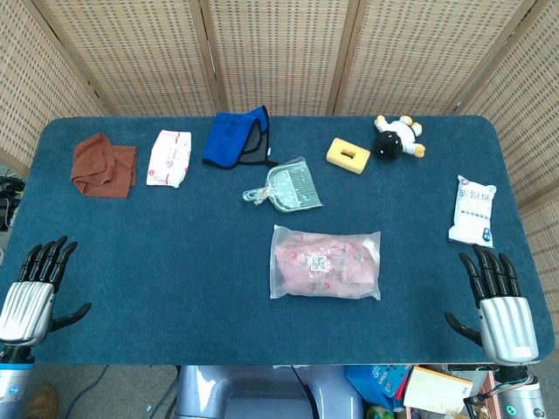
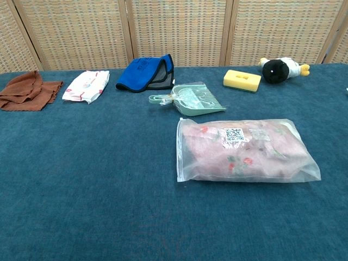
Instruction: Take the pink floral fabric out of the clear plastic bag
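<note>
Both robot hands hover over the near corners of a blue-covered table (image 1: 175, 288), the left hand (image 1: 35, 292) and the right hand (image 1: 500, 305) each empty, fingers spread and pointing away from the robot, well apart from everything else. Between them, slightly right of centre, lies the clear plastic bag (image 1: 326, 262), flat on the cloth with the pink floral fabric (image 2: 244, 155) folded inside and a white label bearing a square code on top. Just beyond the bag sits a pale green dustpan (image 1: 288, 186). Along the far edge, from left to right, are a crumpled brown cloth (image 1: 103, 164), a white-and-pink packet (image 1: 169, 158), a blue pouch (image 1: 238, 137) with black trim, a yellow sponge (image 1: 348, 153) and a black-and-white plush toy (image 1: 397, 138) lying on its side. A white packet (image 1: 472, 209) lies near the right edge, just ahead of the right hand. Woven screens (image 1: 279, 52) stand behind the table.
</note>
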Robot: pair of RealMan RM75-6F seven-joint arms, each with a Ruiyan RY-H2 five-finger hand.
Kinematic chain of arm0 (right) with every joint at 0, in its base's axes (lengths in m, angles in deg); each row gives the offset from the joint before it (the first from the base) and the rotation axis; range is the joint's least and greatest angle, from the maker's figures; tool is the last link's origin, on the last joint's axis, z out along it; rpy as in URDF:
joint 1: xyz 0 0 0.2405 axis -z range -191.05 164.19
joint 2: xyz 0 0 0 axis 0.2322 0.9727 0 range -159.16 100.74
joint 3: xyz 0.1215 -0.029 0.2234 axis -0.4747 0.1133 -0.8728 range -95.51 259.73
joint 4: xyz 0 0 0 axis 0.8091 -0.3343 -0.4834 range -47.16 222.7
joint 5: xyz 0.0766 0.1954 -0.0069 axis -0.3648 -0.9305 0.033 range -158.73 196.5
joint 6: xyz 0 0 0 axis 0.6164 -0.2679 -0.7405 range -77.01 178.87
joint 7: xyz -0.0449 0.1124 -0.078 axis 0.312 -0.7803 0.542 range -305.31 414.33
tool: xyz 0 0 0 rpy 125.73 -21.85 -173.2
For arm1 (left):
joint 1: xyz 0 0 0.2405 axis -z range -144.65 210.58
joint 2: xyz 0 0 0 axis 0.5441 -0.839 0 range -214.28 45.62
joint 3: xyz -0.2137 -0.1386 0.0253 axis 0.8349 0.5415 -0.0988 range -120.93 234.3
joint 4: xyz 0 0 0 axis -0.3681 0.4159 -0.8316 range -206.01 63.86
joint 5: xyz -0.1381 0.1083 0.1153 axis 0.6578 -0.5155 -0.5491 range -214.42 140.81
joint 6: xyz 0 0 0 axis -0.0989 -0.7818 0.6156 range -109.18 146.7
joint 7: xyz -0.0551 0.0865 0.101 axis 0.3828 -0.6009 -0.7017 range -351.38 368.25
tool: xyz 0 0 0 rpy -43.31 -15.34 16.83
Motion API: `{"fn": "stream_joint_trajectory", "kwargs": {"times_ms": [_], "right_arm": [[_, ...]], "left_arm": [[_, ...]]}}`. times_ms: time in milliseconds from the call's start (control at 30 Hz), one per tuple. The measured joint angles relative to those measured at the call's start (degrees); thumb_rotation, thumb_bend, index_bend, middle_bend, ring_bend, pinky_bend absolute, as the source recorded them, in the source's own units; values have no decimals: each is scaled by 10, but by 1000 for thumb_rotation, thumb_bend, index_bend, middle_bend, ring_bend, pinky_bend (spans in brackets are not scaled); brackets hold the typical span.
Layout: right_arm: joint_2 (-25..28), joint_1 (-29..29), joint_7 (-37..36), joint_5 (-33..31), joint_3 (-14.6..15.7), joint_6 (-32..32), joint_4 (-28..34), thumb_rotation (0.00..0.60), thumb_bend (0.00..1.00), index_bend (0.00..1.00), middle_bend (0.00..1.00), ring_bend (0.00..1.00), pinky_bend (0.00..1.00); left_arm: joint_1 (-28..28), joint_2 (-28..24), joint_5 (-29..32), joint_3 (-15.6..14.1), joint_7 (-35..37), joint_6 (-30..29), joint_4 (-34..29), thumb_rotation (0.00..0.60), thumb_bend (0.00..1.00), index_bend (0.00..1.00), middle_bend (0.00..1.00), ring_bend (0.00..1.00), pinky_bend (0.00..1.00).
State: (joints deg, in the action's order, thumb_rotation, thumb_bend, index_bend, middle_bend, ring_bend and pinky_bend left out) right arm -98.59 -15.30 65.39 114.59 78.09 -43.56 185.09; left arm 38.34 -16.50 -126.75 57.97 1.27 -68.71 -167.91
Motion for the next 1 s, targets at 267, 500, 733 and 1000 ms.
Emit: {"fn": "stream_joint_trajectory", "kwargs": {"times_ms": [267, 500, 733, 1000], "right_arm": [[3, -2, -4, 2, 5, 10, 0, 600, 0, 0, 0, 0, 0], [22, -31, -58, 9, 18, 73, 15, 600, 0, 0, 0, 0, 0], [42, -121, -62, 13, 5, 210, 46, 600, 0, 0, 0, 0, 0], [32, -229, -28, -100, -33, 397, 86, 600, 0, 0, 0, 0, 0]], "left_arm": [[1, -2, -1, -1, 8, 3, 0, 600, 194, 0, 0, 0, 0], [3, -2, 7, 4, 13, 7, 6, 600, 194, 0, 0, 0, 0], [5, 7, 24, 14, -1, 8, 11, 600, 193, 0, 0, 0, 0], [10, 13, 48, 20, -10, 24, 17, 600, 194, 0, 0, 0, 0]]}}
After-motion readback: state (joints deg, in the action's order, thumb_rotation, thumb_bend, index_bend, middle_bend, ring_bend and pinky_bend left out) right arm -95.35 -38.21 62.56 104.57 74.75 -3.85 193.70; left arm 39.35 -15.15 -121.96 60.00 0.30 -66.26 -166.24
